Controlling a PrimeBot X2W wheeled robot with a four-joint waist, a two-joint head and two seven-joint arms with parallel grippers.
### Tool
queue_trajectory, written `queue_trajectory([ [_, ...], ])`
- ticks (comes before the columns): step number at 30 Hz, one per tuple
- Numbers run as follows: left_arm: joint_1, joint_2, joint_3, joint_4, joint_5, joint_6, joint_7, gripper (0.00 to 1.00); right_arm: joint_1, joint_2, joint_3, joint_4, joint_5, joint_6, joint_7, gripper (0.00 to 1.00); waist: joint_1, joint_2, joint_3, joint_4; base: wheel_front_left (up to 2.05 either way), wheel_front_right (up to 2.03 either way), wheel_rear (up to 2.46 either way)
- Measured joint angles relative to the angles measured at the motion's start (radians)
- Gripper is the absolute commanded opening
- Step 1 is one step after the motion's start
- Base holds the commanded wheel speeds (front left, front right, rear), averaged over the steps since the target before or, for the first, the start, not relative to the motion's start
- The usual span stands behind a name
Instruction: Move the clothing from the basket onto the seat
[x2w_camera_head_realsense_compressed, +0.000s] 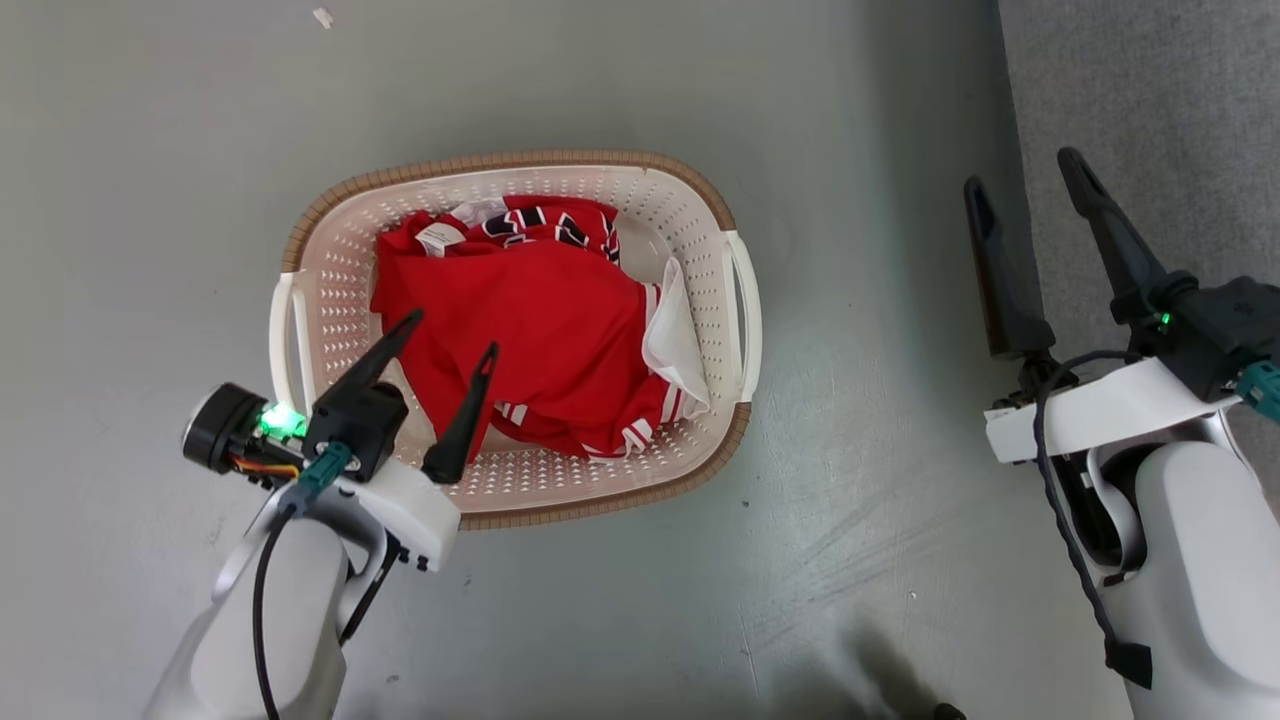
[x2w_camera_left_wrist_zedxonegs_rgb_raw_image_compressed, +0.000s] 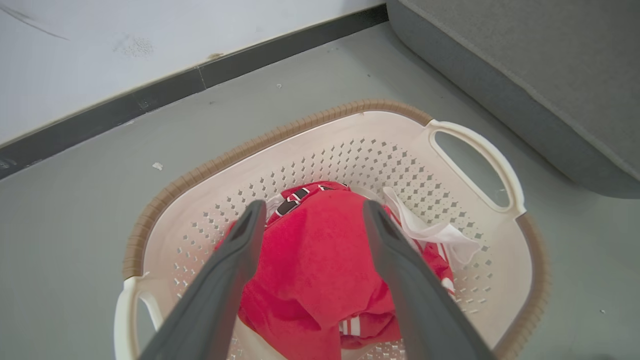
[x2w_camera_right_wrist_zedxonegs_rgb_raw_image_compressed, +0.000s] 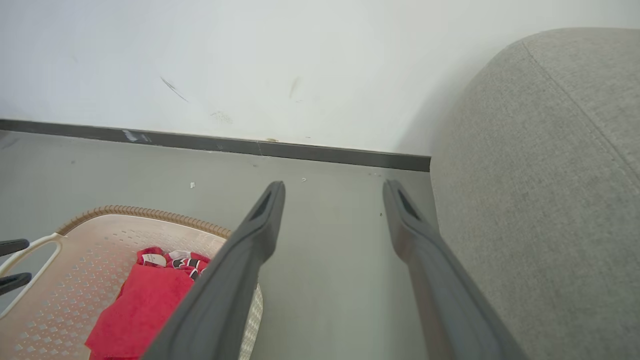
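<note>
The red clothing (x2w_camera_head_realsense_compressed: 545, 320) with white stripes lies bunched in the cream basket (x2w_camera_head_realsense_compressed: 520, 165) on the floor. My left gripper (x2w_camera_head_realsense_compressed: 450, 330) hangs open over the basket's near left part, above the clothing (x2w_camera_left_wrist_zedxonegs_rgb_raw_image_compressed: 315, 250), its fingers apart and holding nothing. Open too, my right gripper (x2w_camera_head_realsense_compressed: 1020, 175) hovers over the floor beside the grey seat (x2w_camera_head_realsense_compressed: 1140, 100), well right of the basket. In the right wrist view the seat (x2w_camera_right_wrist_zedxonegs_rgb_raw_image_compressed: 540, 200) rises at the right, and the basket (x2w_camera_right_wrist_zedxonegs_rgb_raw_image_compressed: 165, 217) with clothing (x2w_camera_right_wrist_zedxonegs_rgb_raw_image_compressed: 145, 305) sits at the lower left.
A white wall with a dark baseboard (x2w_camera_right_wrist_zedxonegs_rgb_raw_image_compressed: 200, 142) runs behind the basket. Grey floor (x2w_camera_head_realsense_compressed: 860, 400) separates basket and seat. A small white scrap (x2w_camera_head_realsense_compressed: 322, 16) lies on the floor beyond the basket.
</note>
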Motion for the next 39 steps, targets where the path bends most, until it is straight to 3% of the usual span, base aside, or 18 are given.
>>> queue_trajectory([
  [18, -0.126, -0.021, 0.018, 0.136, -0.011, 0.002, 0.127, 1.0, -0.056, 0.004, 0.015, 0.002, 0.001, 0.0, 0.0, 1.0, 0.0, 0.0, 0.06, -0.033, 0.0, 0.0, 0.0],
  [39, -0.223, -0.05, 0.011, 0.244, -0.003, 0.074, 0.311, 1.0, -0.06, 0.006, 0.032, 0.014, 0.001, 0.0, 0.0, 1.0, -0.0001, 0.0, 0.08, -0.052, 0.0, 0.0, 0.0],
])
